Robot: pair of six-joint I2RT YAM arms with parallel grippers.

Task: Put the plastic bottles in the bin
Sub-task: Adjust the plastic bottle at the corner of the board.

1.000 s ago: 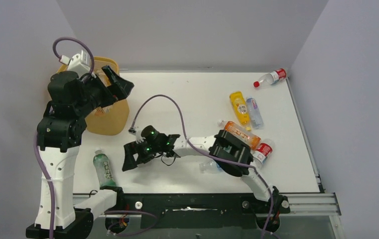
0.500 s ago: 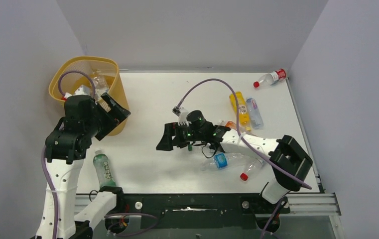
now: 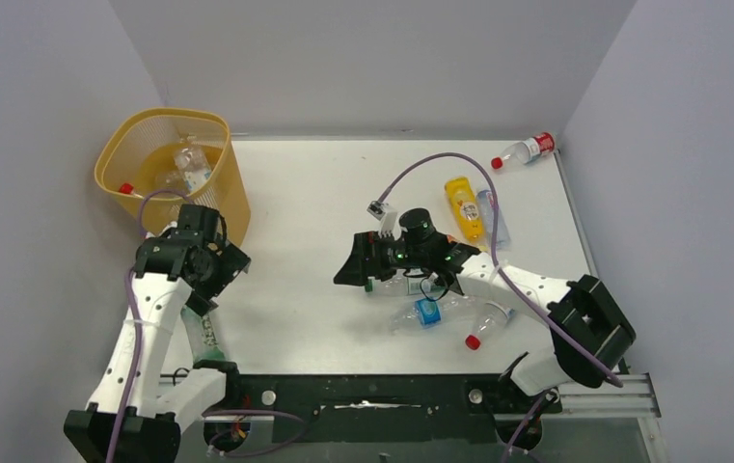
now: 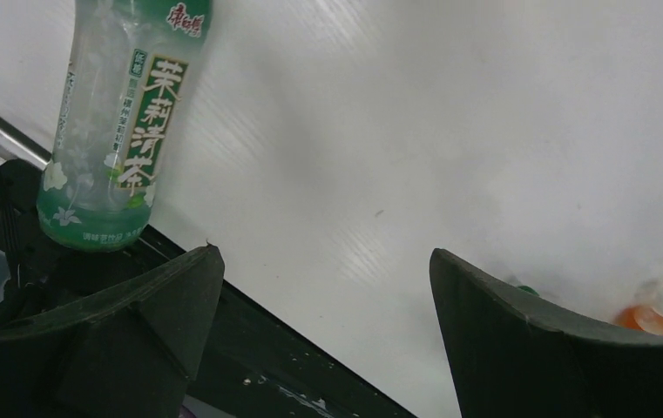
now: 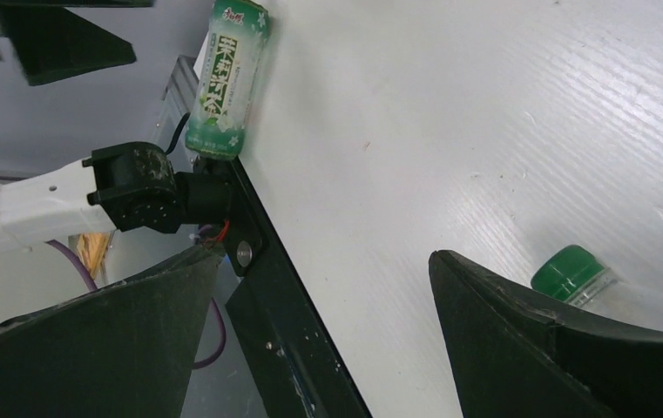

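Standing at the far left corner of the bench (image 3: 305, 193), the bin (image 3: 235, 198) holds one clear bottle (image 3: 189, 170) and what may be a second, only its red cap (image 3: 126, 189) showing. Just in front of the bin the left hand (image 4: 323, 261) hangs over bare bench, fingers spread wide and gripping nothing. Nearest the bin of the loose ones, a green tea bottle (image 4: 114, 131) lies at the bench's near edge, partly under the left arm in the top view. Well to the right of the bin the right hand (image 5: 328, 261) hovers, likewise spread and holding nothing, with a green-capped bottle (image 5: 567, 270) lying just beside one finger. Farther from the bin lie a blue-label bottle (image 3: 427, 313) and a red-capped bottle (image 3: 486, 326), close together. An orange bottle (image 4: 654, 315) shows at the edge of the left wrist view. Farther again, a yellow bottle (image 3: 463, 205) and a bluish bottle (image 3: 494, 220) lie side by side, and a red-label bottle (image 3: 529, 149) sits farthest from the bin, in the corner by the right wall
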